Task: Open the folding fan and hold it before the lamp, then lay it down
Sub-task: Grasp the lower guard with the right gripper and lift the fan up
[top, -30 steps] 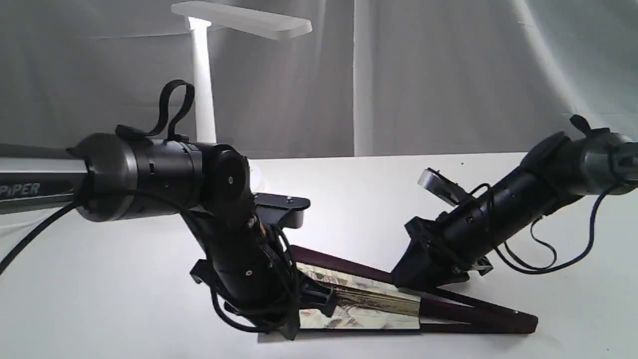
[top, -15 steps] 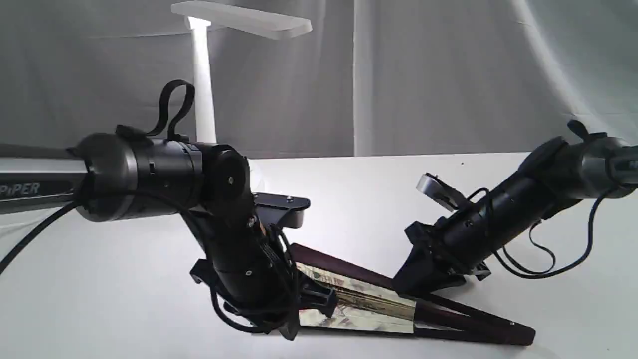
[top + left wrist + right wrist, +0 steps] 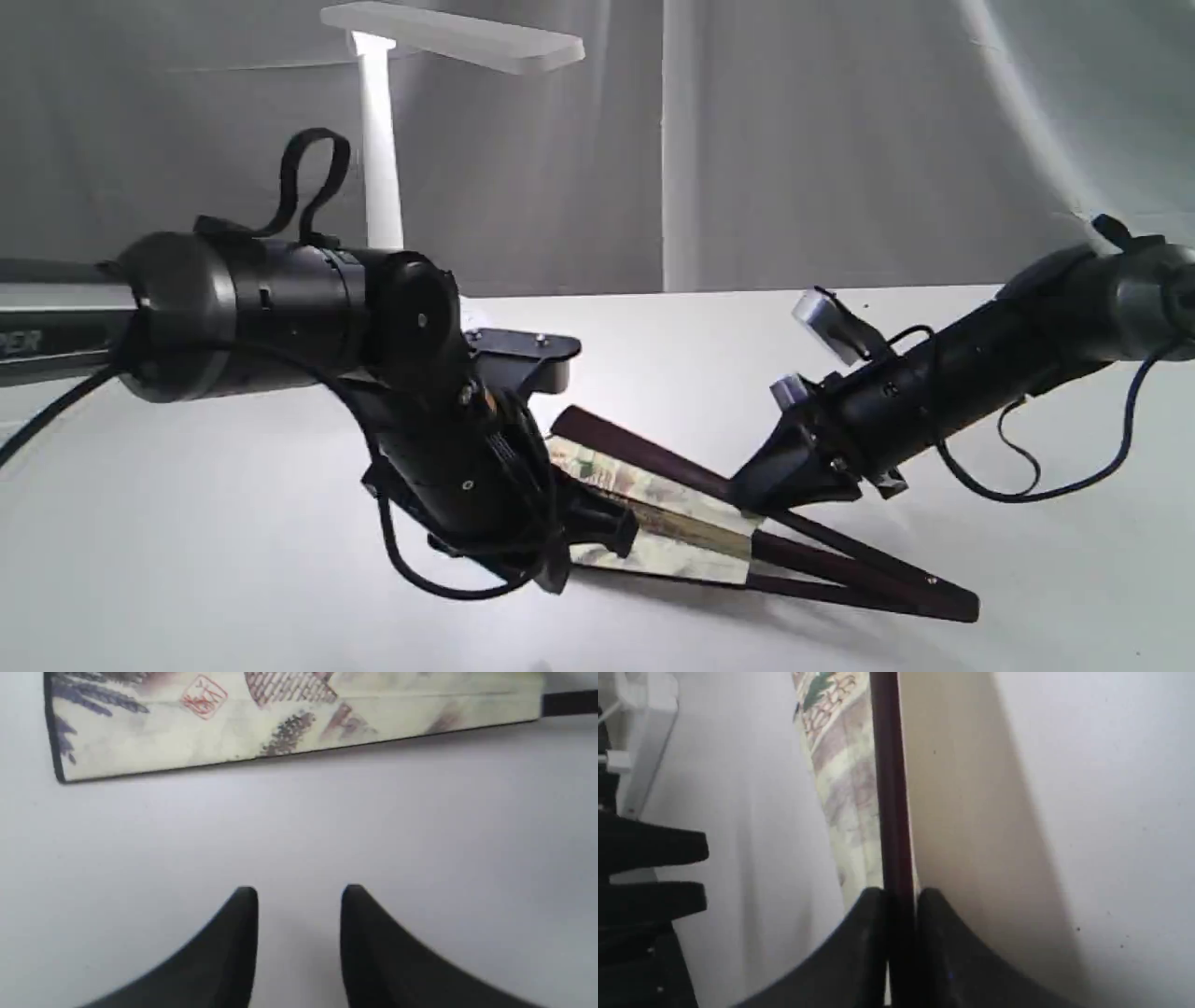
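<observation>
The fan (image 3: 672, 523) sits low in the middle of the exterior view, opened only to a narrow wedge, with its pivot end at lower right and the painted paper spreading toward the centre. The right tool (image 3: 756, 495) comes in from the right edge and is clamped on the upper maroon guard (image 3: 644, 457). In the right wrist view both fingers press against that guard (image 3: 889, 788), with the paper just beside it. The left tool (image 3: 299, 893) stands with its fingers apart and nothing between them. It hangs over the bare white table (image 3: 934, 373), with the fan's paper edge (image 3: 280, 723) across the top of that frame, apart from the fingertips. I cannot tell whether the fan's lower edge touches the table. The lamp (image 3: 378, 159) stands at upper left, behind the left arm, with its flat head above
</observation>
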{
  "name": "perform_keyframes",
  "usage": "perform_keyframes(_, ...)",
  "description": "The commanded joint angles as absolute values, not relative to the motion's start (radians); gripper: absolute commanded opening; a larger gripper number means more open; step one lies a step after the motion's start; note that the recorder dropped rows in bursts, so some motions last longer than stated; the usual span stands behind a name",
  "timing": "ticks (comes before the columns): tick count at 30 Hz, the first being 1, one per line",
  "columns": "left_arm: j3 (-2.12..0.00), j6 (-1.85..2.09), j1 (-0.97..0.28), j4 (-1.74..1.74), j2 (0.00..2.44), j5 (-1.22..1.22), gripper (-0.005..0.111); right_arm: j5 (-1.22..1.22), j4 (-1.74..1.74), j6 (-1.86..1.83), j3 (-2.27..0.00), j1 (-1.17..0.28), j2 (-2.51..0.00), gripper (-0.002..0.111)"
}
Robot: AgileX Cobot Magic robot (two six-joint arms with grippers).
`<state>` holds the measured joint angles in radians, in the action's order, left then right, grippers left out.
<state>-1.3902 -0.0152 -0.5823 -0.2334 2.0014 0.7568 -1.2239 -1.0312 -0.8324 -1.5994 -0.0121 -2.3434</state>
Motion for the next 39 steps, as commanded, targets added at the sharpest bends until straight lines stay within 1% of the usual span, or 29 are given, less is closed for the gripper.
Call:
perform_keyframes(1, -1.385, -0.021, -0.58, -0.234, 1.944, 0.707, 0.03, -1.221, -1.095, -0.84, -1.596, 0.02, -2.33, 0.0)
perform_keyframes(10, -1.381, -0.021, -0.58, -0.253, 1.902, 0.711, 0.03, -1.221, -1.097, -0.836, -1.596, 0.038, -2.307, 0.0)
perform_keyframes(19, -1.221, -0.026, -0.58, -0.327, 1.863, 0.455, 0.03, -1.221, -1.095, -0.785, -1.588, 0.038, -2.227, 0.0)
perform_keyframes(25, -1.092, -0.026, -0.58, -0.328, 1.824, 0.277, 0.03, -1.221, -1.104, -0.781, -1.532, 0.038, -2.145, 0.0)
perform_keyframes(30, -1.004, -0.026, -0.58, -0.399, 1.801, 0.118, 0.03, -1.221, -1.142, -0.781, -1.49, 0.038, -2.093, 0.0)
perform_keyframes(34, -0.965, -0.023, -0.58, -0.414, 1.792, 0.085, 0.03, -1.221, -1.172, -0.781, -1.466, 0.038, -2.054, 0.0)
perform_keyframes(39, -0.965, 0.039, -0.58, -0.262, 1.792, 0.074, 0.03, -1.221, -1.176, -0.791, -1.426, 0.038, -2.011, 0.0)
